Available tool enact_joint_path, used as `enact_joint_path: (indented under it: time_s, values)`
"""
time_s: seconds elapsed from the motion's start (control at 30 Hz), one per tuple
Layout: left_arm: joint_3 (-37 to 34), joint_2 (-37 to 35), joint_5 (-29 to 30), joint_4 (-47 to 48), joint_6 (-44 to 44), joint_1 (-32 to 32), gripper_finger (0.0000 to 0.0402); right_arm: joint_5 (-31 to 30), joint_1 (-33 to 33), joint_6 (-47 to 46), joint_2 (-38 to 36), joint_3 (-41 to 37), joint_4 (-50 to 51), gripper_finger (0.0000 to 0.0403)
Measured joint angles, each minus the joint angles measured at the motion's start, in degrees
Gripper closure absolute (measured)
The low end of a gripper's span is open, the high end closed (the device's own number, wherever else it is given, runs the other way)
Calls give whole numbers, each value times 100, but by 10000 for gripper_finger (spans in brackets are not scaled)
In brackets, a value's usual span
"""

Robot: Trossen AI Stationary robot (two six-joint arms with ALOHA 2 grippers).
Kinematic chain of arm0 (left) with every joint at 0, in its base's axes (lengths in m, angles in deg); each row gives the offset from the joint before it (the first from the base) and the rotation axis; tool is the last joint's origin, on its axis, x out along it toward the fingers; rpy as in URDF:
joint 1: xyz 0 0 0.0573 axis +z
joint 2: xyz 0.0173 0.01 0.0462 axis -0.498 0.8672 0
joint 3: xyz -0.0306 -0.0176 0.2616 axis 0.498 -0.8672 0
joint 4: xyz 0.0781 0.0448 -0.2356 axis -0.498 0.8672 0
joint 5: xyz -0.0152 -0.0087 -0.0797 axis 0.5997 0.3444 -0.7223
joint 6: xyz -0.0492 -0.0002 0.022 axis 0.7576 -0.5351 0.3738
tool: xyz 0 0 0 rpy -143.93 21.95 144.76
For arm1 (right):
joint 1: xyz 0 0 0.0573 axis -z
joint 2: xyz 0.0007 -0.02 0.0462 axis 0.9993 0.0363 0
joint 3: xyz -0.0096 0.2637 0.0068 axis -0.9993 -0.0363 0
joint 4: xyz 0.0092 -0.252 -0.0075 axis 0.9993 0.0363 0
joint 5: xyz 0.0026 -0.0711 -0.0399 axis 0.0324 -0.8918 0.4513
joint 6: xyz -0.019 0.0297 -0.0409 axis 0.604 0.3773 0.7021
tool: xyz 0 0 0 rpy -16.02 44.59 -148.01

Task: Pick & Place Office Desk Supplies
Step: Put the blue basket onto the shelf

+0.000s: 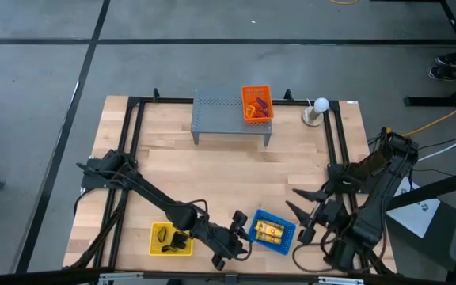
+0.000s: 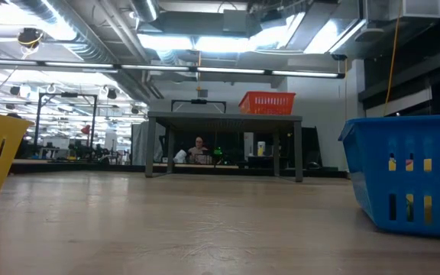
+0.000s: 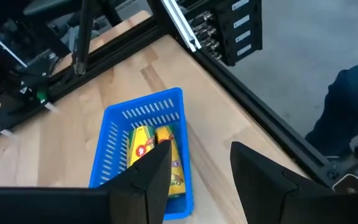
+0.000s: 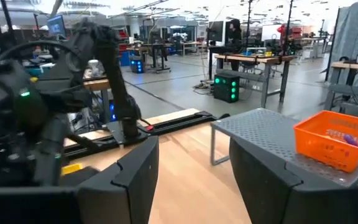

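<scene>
Left gripper [image 1: 240, 235], jaws apart and empty, sits just left of the blue basket [image 1: 285, 243] holding yellow packets [image 1: 269, 231] at bottom centre; I'd worry about clipping its rim; right gripper [image 1: 305, 207] open too.

We are seeing yellow packets [image 3: 156, 158] lying in a blue basket [image 3: 118, 118], an orange basket [image 1: 256, 104], a grey perforated shelf [image 1: 216, 115].
</scene>
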Motion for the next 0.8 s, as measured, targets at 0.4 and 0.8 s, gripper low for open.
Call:
enact_joint_path:
  time_s: [0.4,0.8]
  values:
    - [-2,0,131,-59,254,0,240,1355,455,7088,949,1428,-4962,206]
    - [-7,2,240,418,533,-239,240,4486,556,11109,1051,1394,-8644,206]
